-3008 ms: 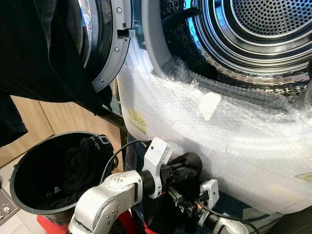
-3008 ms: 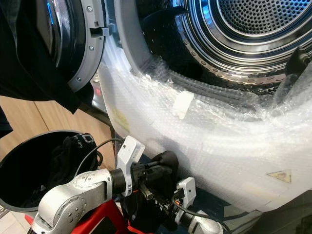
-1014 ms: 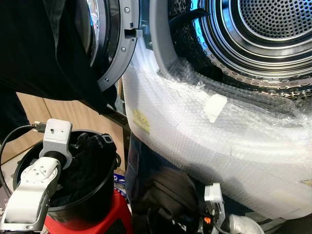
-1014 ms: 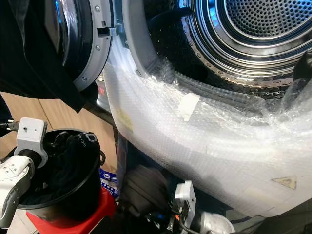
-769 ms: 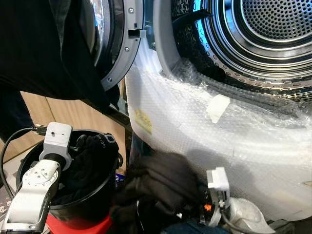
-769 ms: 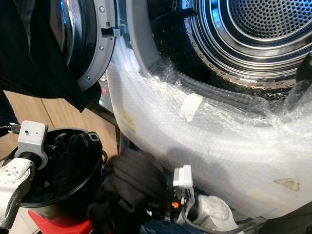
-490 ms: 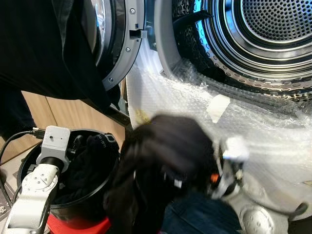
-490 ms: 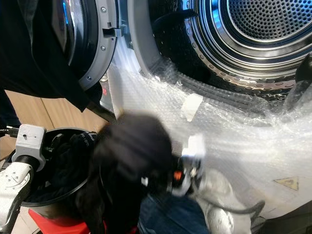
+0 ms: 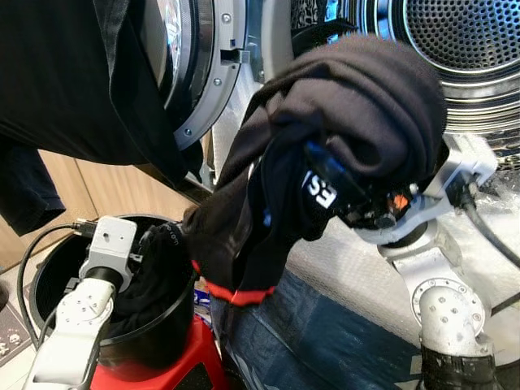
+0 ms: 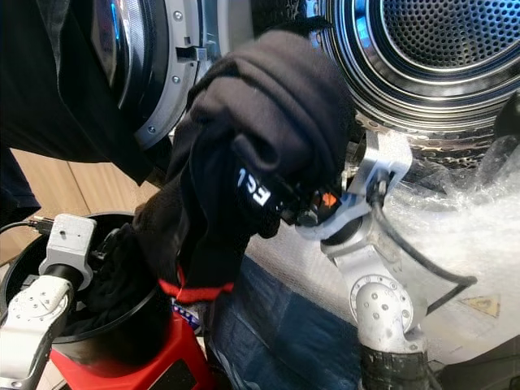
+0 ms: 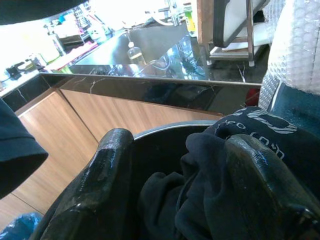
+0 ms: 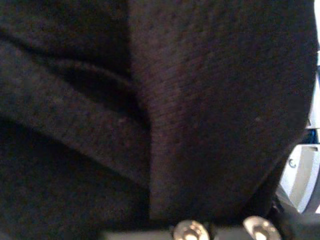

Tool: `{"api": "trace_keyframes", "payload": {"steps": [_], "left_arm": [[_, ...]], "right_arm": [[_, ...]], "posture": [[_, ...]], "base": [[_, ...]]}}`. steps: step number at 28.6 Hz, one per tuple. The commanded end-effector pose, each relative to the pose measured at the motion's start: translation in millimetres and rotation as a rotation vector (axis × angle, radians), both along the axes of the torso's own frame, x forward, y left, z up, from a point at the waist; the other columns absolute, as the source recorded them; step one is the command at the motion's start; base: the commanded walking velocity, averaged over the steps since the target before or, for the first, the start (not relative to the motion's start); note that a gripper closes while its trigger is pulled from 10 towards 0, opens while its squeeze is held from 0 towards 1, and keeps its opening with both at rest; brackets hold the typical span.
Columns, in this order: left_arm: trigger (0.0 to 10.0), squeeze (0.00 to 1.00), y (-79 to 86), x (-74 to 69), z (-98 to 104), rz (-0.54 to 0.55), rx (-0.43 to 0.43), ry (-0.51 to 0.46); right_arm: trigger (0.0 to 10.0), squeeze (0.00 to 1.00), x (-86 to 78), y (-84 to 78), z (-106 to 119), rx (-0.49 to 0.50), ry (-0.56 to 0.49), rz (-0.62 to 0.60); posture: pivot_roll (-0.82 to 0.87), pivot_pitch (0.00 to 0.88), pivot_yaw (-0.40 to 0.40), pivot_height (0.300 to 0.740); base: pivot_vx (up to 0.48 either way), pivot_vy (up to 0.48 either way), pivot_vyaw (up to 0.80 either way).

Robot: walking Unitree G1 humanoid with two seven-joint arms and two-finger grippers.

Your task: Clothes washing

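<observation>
Wood-grain cabinet panels line the wall at the robot's left, and one front-loading washing machine [image 9: 244, 57] stands straight ahead with its round door [image 9: 191, 73] swung open to the left. Its perforated steel drum [image 9: 463, 41] gapes behind, and the machine's front below the opening is covered in bubble wrap [image 10: 455, 236]. A dark cloth [image 9: 73, 89] hangs over the open door.

One round black bin [image 9: 154, 345] sits on a red stand [image 9: 175, 370] at lower left, with several dark clothes piled inside; one of them shows white printed lettering [image 11: 265, 122]. A blue denim piece [image 9: 317, 337] lies against the foot of the machine, between the bin and the right arm.

Two arms are in view. The right arm rises from the lower right, its silver elbow bent and its forearm reaching up and to the left in front of the drum mouth. The right gripper [image 9: 361, 203] is buried in one bulky black garment [image 9: 357, 97] with a white logo and a red hem band, which drapes over it and trails down to the bin's rim. Its fingers are clamped on the cloth, and the garment is carried on that gripper, level with the drum opening. In the right wrist view dark knit fabric lies right against the lens.

The left arm bends low at the left. The left gripper [image 11: 180, 170] dips inside the bin with its two black fingers [image 11: 107, 165] spread wide apart, lying against the clothes there and gripping nothing.
</observation>
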State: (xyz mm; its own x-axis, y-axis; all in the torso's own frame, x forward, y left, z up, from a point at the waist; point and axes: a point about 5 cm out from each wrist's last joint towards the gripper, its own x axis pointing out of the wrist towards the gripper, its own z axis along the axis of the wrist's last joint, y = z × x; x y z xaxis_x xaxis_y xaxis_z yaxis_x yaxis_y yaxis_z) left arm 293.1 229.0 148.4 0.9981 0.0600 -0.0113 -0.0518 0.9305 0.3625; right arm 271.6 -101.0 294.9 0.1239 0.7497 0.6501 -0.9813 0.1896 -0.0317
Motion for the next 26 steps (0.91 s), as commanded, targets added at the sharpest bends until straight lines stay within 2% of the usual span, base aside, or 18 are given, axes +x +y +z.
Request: {"api": "trace_keyframes", "payload": {"steps": [1, 3, 6, 19, 25, 26], "left_arm": [[10.0, 0.0, -0.9, 1.4, 0, -0.005, 0.016, 0.0], [10.0, 0.0, -0.9, 1.4, 0, -0.005, 0.016, -0.001], [10.0, 0.0, -7.3, 3.2, -3, -0.032, 0.032, 0.006], [10.0, 0.0, -6.4, 0.5, -6, -0.022, 0.04, 0.008], [10.0, 0.0, -8.1, 1.3, -6, -0.028, 0.041, 0.01], [10.0, 0.0, -8.7, 2.2, -7, -0.03, 0.041, 0.012]], "right_arm": [[0.0, 0.0, -0.4, -3.6, 5, 0.021, -0.008, 0.0], [0.0, 0.0, -0.3, -3.7, 5, 0.022, -0.005, 0.001], [0.0, 0.0, 8.9, 3.1, 58, 0.156, -0.119, -0.033], [0.0, 0.0, 14.6, 2.3, 79, 0.227, -0.139, -0.011], [0.0, 0.0, 22.2, 0.3, 91, 0.243, -0.149, -0.059], [0.0, 0.0, 26.7, -1.4, 96, 0.243, -0.156, -0.096]], "posture": [[0.25, 0.0, -0.057, 0.74], [0.25, 0.0, -0.057, 0.74], [0.24, 0.0, -0.054, 0.74], [0.24, 0.0, -0.062, 0.74], [0.24, 0.0, -0.06, 0.74], [0.23, 0.0, -0.06, 0.74]], "base": [[0.0, 0.0, 0.0], [0.0, 0.0, 0.0], [0.0, 0.0, 0.0], [0.0, 0.0, 0.0], [0.0, 0.0, 0.0], [0.0, 0.0, 0.0]]}}
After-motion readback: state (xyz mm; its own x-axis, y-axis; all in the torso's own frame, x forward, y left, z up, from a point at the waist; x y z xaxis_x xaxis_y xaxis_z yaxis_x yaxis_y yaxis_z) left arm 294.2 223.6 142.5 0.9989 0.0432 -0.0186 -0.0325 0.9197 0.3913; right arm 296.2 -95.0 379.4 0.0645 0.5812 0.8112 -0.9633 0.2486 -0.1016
